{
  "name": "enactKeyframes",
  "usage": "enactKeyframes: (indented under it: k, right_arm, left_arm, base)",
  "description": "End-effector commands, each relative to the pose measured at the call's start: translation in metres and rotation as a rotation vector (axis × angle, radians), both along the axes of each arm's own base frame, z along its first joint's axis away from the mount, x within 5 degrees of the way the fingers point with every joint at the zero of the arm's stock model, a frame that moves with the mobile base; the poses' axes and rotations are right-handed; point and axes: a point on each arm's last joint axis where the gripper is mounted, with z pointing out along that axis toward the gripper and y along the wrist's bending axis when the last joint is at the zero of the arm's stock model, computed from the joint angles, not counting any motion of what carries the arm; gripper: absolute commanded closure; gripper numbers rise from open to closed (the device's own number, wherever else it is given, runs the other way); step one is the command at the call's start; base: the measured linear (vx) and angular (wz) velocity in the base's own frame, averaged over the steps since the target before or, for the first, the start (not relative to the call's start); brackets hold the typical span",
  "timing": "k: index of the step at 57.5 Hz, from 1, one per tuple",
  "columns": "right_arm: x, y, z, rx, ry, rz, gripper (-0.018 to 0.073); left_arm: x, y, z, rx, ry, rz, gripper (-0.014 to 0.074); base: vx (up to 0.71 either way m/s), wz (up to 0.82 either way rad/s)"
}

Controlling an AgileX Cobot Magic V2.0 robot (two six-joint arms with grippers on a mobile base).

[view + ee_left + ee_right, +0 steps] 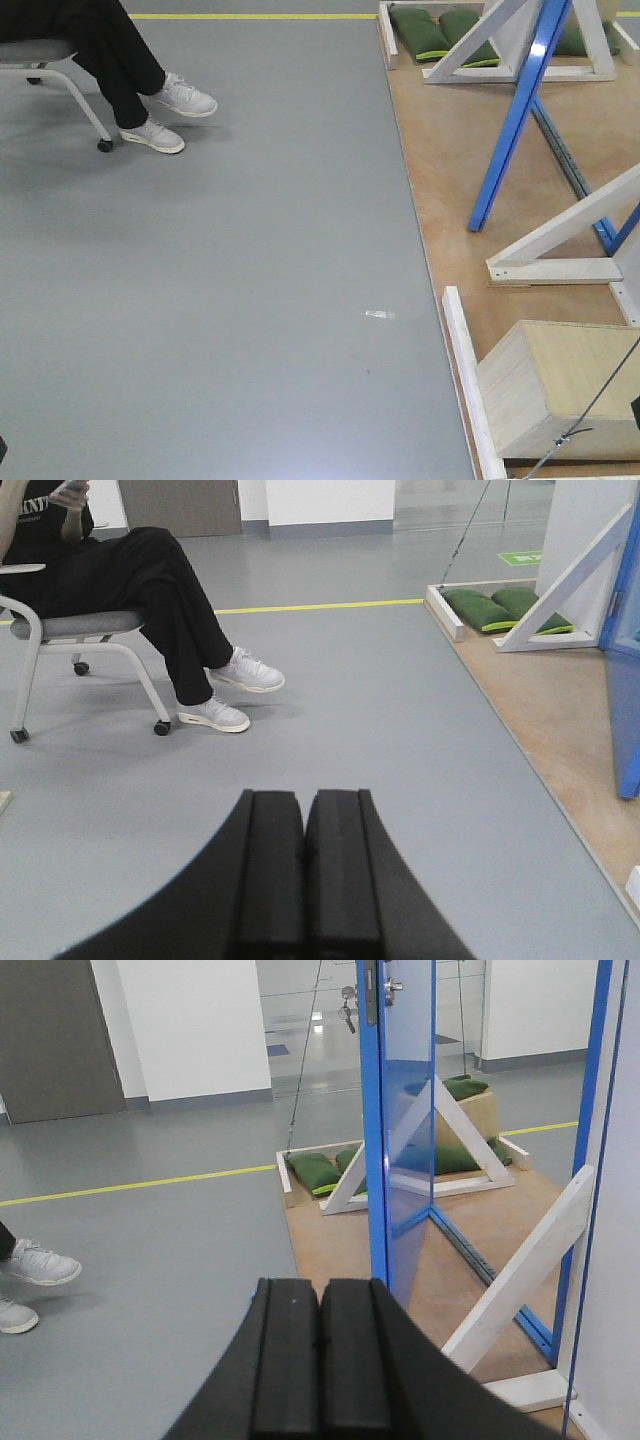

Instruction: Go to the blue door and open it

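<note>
Just hanging above the grey floor (400, 740) with left pincer (305, 805) and right pincer (321, 1290) both pressed together, eyeing the blue door (410, 1110) edge-on.

Your door (408, 1110), centre right in the right wrist view, is glossy blue with reflections across it. Its latch plate (371, 990) looks like dull grey metal. You have a smooth grey floor (250, 280) with a soft sheen, a platform (450, 170) of bare matt plywood, braces (520, 1260) of white-painted wood and bags (480, 608) of green cloth. The left gripper (304, 815) and right gripper (320, 1300) look like matt black plastic.
</note>
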Motion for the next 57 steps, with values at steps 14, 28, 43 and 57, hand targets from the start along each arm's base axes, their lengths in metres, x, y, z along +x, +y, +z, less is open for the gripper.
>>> enactKeyframes:
  k: [14,28,43,57]
  right_arm:
    - [0.0016,-0.0002,0.0059,-0.015,-0.065,0.000,0.0547]
    - [0.0016,-0.0002,0.0059,-0.015,-0.065,0.000,0.0547]
    - [0.0016,-0.0002,0.0059,-0.015,-0.065,0.000,0.0547]
    - [0.0016,-0.0002,0.0059,-0.015,-0.065,0.000,0.0547]
  left_arm:
    - [-0.0006,-0.0009,0.0171,-0.009,-0.124,-0.011,0.0524]
    - [-0.0006,-0.0009,0.0171,-0.009,-0.124,-0.011,0.0524]
    - [-0.0006,-0.0009,0.0171,-0.009,-0.124,-0.011,0.0524]
    - [-0.0006,-0.0009,0.0171,-0.009,-0.124,-0.011,0.0524]
  base:
    - [0.00,0.00]
    - [0.00,0.00]
    - [0.01,0.01]
    - [0.09,-0.02]
